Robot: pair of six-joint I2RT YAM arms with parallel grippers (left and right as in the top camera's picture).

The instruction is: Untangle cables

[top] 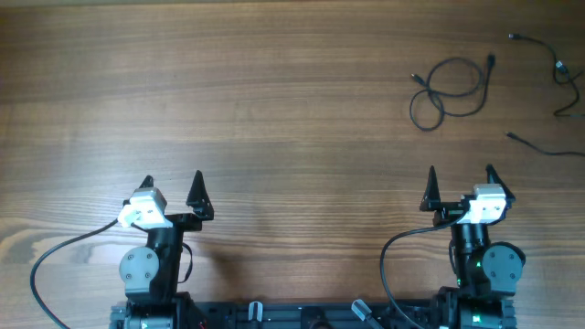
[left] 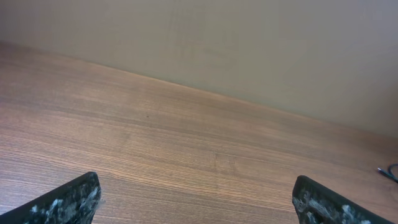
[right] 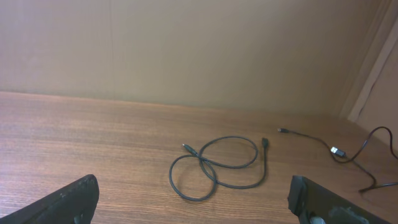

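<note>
The left tool (top: 172,178) sits near the front left of the wooden surface (top: 274,91), its fingers spread wide with nothing between them and bare wood ahead of it. The right tool (top: 461,170), at the front right, is spread just as wide and also holds nothing. The cables lie apart from one another at the far right, well beyond the right tool. Leftmost is a looped cable (top: 453,60), thin and black, crossing over itself with both plug ends free. Further right, a second cable (top: 535,44) bends along the edge, and a third cable (top: 539,146) runs off the right side below it.
</note>
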